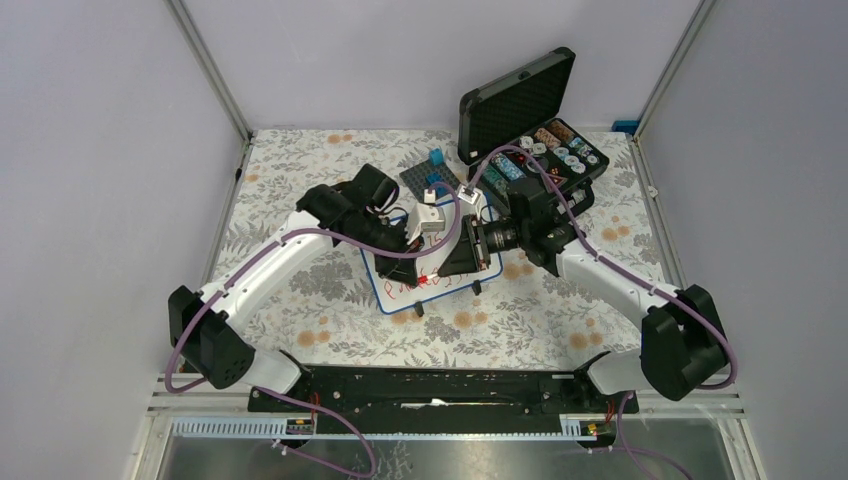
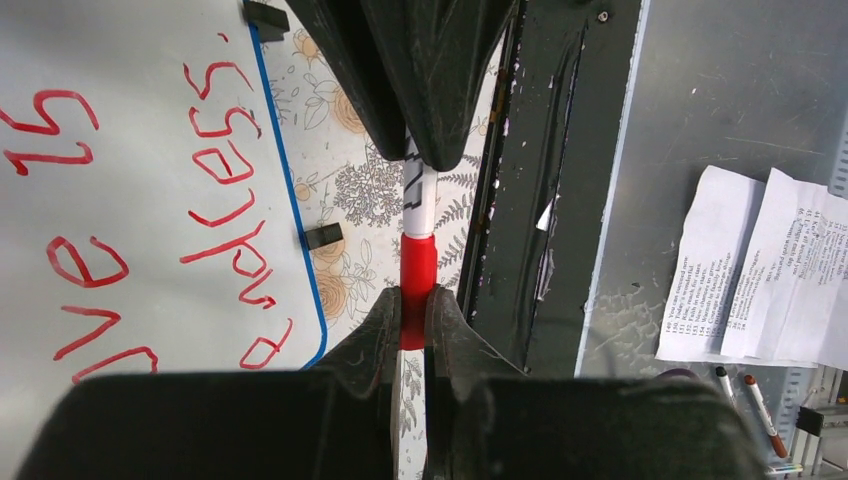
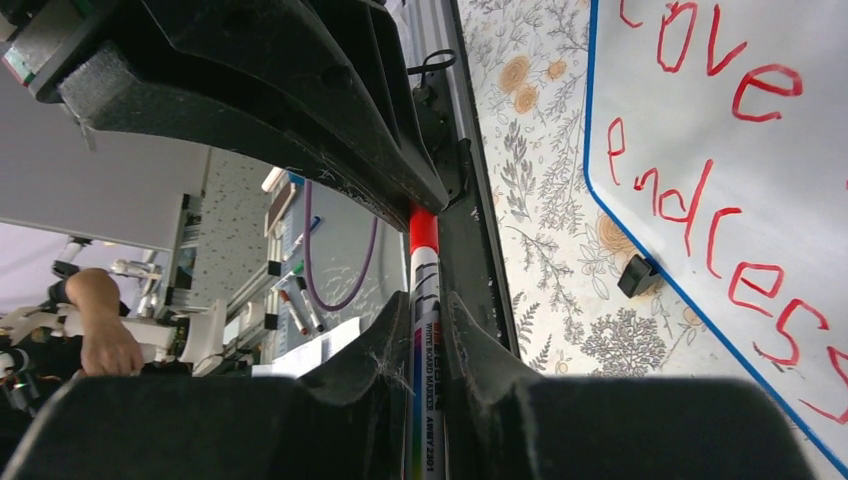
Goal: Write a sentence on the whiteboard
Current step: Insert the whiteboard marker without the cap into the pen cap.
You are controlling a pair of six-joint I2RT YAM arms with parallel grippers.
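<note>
Marker (image 2: 420, 205) in L gripper (image 2: 414, 310), R gripper (image 3: 428, 310); capped?

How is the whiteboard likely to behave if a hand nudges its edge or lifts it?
The whiteboard looks thin and sits on small black feet, so it is probably light and stiff, apt to skid on the cloth or rock when nudged. It looks smooth, so likely slippery flat-on; the blue frame seems the safer hold.
</note>
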